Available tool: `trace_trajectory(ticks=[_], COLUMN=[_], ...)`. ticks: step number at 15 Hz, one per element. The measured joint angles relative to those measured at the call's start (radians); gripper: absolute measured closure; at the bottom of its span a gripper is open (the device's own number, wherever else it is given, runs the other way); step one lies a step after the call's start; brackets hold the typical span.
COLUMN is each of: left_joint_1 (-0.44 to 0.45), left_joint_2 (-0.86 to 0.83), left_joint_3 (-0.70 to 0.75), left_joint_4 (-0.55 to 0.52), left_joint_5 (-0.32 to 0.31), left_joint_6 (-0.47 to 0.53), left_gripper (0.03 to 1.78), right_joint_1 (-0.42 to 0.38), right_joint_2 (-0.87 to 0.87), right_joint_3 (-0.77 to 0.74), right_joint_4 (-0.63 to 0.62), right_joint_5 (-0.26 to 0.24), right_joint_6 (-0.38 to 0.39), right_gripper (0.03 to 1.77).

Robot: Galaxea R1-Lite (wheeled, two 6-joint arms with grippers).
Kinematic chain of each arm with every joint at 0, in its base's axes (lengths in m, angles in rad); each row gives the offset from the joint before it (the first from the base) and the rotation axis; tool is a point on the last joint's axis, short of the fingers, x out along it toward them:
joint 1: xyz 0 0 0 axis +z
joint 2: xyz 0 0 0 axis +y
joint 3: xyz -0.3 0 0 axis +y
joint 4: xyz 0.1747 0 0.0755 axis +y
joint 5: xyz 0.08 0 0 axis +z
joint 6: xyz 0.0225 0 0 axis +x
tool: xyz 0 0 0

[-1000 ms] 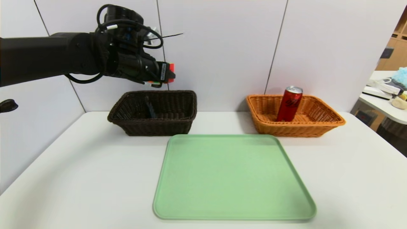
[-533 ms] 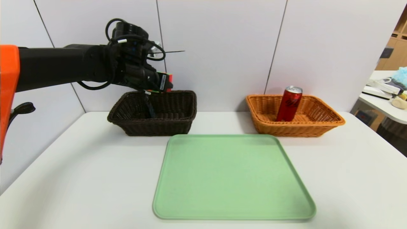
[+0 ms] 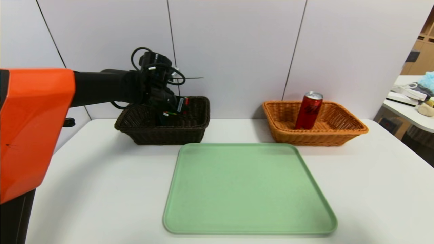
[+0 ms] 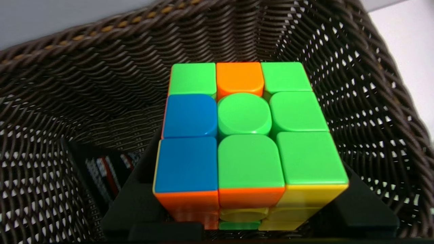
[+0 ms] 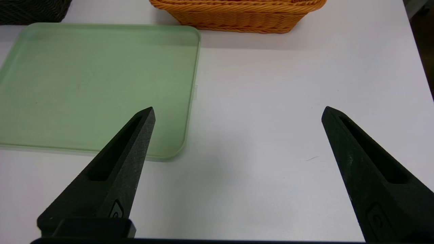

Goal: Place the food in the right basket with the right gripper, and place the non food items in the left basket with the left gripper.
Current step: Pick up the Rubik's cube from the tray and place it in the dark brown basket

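Observation:
My left gripper (image 3: 177,107) has dipped inside the dark brown left basket (image 3: 162,136). It is shut on the multicoloured puzzle cube (image 4: 244,135), which hangs between the black fingers (image 4: 135,203) above the basket floor. The black tube (image 4: 105,171) lies in the same basket (image 4: 67,84), below and beside the cube. A red can (image 3: 308,110) stands upright in the orange-tan right basket (image 3: 352,130). Out of the head view, my right gripper (image 5: 237,112) hovers open and empty over the white table.
A green tray (image 3: 249,189) lies bare in the middle of the table, in front of both baskets. In the right wrist view the tray's (image 5: 84,84) corner sits beside one finger, with the orange basket (image 5: 237,17) beyond. A cluttered side table (image 3: 413,105) stands far right.
The left arm has come down and slightly right with the cube, from above the dark basket's rim to inside it. The grip is unchanged. The can has not moved.

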Motion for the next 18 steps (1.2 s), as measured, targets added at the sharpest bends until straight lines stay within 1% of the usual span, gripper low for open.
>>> trace_trajectory(ticks=[8,11,18], left_joint_1=[-0.002,-0.004,-0.005], left_joint_2=[0.079,0.102,0.129], left_joint_3=[-0.018,-0.014,-0.025], left_joint_4=[0.005,0.053,0.051], left_joint_5=[0.008,0.005,0.008], left_joint_6=[-0.017,-0.028,-0.031], left_gripper=[0.81,0.81,0.81], right_joint_1=[0.000,0.001,0.001], right_joint_2=[0.001,0.001,0.007], right_joint_3=[0.004,0.006,0.009], right_joint_4=[-0.002,-0.004,-0.003], right_joint_5=[0.002,0.002,0.002], right_joint_6=[0.000,0.000,0.000], right_gripper=[0.11,0.11,0.11])
